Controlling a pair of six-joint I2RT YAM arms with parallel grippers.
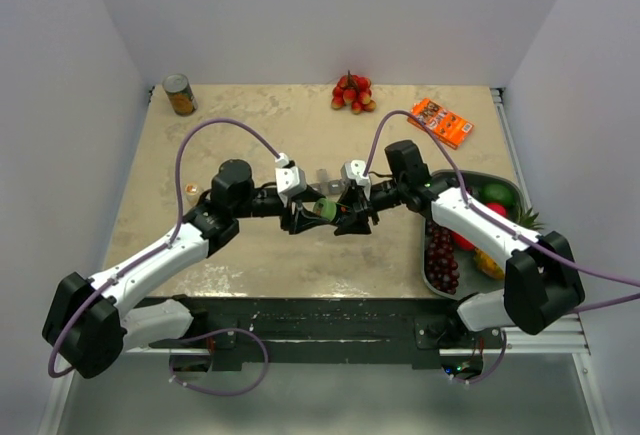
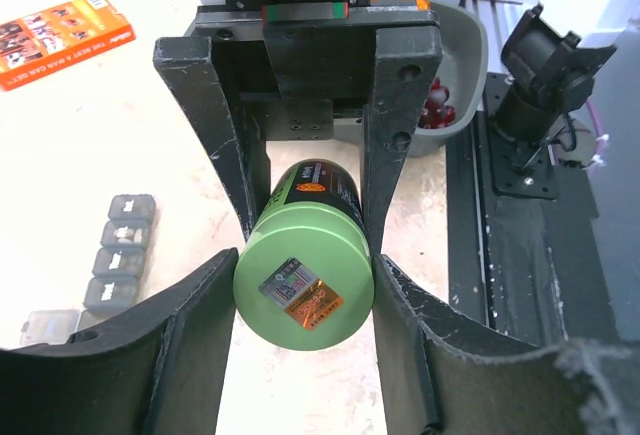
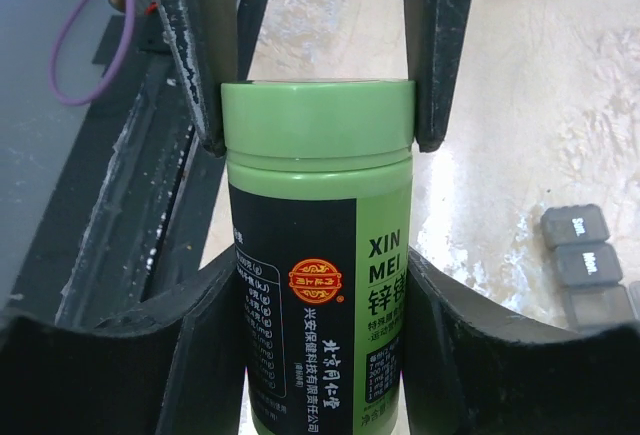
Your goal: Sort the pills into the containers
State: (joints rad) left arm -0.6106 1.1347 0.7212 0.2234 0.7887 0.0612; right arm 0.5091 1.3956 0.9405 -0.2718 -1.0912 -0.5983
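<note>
A small green bottle (image 1: 326,209) with a green cap lies level above the table's middle, held between both grippers. My left gripper (image 1: 305,213) is shut on its cap (image 2: 303,290); in the left wrist view (image 2: 305,275) a finger presses each side of the cap. My right gripper (image 1: 350,213) is shut on the black-labelled body (image 3: 300,285), as the right wrist view (image 3: 318,275) shows. The dark-grey pill containers strip (image 2: 120,255) lies on the table beside the bottle, lids shut where visible. It also shows at the right edge of the right wrist view (image 3: 585,255).
An orange-labelled tin can (image 1: 180,95) stands at the back left. A small clear jar (image 1: 190,191) sits left of the arms. Red fruit (image 1: 352,92) and an orange packet (image 1: 440,122) lie at the back. A grey tray (image 1: 450,173) of fruit is at the right.
</note>
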